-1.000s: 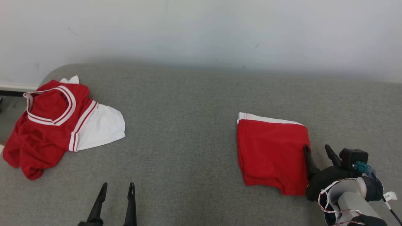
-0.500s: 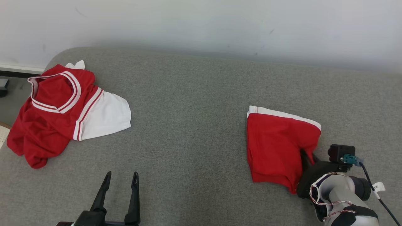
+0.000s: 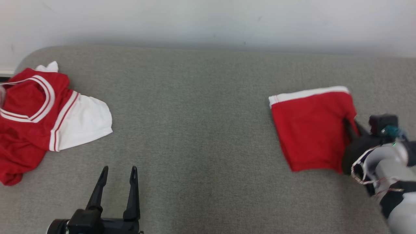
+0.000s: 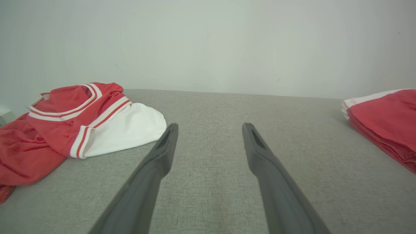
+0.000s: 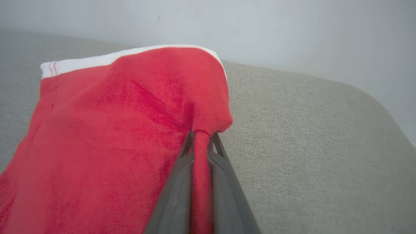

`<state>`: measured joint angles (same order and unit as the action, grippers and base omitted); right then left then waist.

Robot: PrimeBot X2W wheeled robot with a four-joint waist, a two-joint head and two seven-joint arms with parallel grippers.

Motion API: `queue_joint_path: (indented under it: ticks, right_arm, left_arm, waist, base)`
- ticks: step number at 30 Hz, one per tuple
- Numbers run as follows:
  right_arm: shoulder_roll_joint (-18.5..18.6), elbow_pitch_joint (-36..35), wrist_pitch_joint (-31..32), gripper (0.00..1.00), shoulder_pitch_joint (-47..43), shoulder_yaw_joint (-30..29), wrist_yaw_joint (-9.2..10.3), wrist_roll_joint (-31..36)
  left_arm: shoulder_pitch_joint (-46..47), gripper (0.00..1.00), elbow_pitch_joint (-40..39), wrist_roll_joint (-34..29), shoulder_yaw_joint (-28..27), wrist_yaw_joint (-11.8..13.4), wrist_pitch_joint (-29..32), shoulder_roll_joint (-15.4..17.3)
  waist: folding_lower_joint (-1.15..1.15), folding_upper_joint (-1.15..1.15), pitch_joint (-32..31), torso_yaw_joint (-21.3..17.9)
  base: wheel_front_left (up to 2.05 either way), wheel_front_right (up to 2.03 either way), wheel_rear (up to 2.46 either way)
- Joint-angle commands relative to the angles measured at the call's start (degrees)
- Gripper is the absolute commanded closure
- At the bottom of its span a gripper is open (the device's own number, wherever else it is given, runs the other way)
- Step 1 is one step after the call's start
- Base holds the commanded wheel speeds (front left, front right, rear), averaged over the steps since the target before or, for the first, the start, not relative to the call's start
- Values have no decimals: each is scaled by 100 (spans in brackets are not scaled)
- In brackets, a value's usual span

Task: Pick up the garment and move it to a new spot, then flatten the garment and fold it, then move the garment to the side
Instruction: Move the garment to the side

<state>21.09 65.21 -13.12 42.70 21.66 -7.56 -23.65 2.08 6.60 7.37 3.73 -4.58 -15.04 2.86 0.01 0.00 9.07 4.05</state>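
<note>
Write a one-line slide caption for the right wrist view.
Right gripper pinching a fold of the red, white-banded garment over the gray fabric surface.

- Soft, even, bright light falls across all 3 views, and the pale wall (image 3: 208, 19) is uniformly lit.
- A faint shadow band lies along the grey upholstered surface (image 3: 201, 136) just under the wall.
- Head view: the right gripper (image 3: 348, 123) and its forearm (image 3: 386, 159) look smeared.
- Right wrist view: the folded red garment (image 5: 107, 136) is sharp enough to show the stitching at its white band.
- Left wrist view: the fingers of the left gripper (image 4: 208, 128) stretch wide and blur toward the bottom edge.
</note>
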Motion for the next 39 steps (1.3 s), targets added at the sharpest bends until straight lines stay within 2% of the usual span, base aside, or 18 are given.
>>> queue_joint_path:
  ticks: [1,10,23,30,39]
  right_arm:
    - [82,-39,-12,100,113,41,15,55]
    - [1037,-151,118,100,1119,730,15,164]
    - [2046,148,282,100,1959,1149,15,-83]
    - [2227,422,261,100,2148,1229,15,-58]
    - [2249,624,187,100,2428,1335,15,145]
  left_arm:
    - [119,0,-37,59,-5,-15,-16,5]
    - [569,0,-218,-97,8,-84,-16,5]
    - [1120,0,-900,-437,40,-196,-16,24]
    - [1191,0,-1147,-493,19,-249,-16,61]
    - [1071,0,-1325,-555,-28,-244,-16,60]
  waist:
    - [-1,0,211,-196]
    - [-1,0,935,-539]
    - [-1,0,1688,-558]
    - [-1,0,1870,-517]
    - [-1,0,1964,-510]
  base:
    - [0,0,0]
    - [0,0,0]
    - [0,0,0]
    - [0,0,0]
    - [0,0,0]
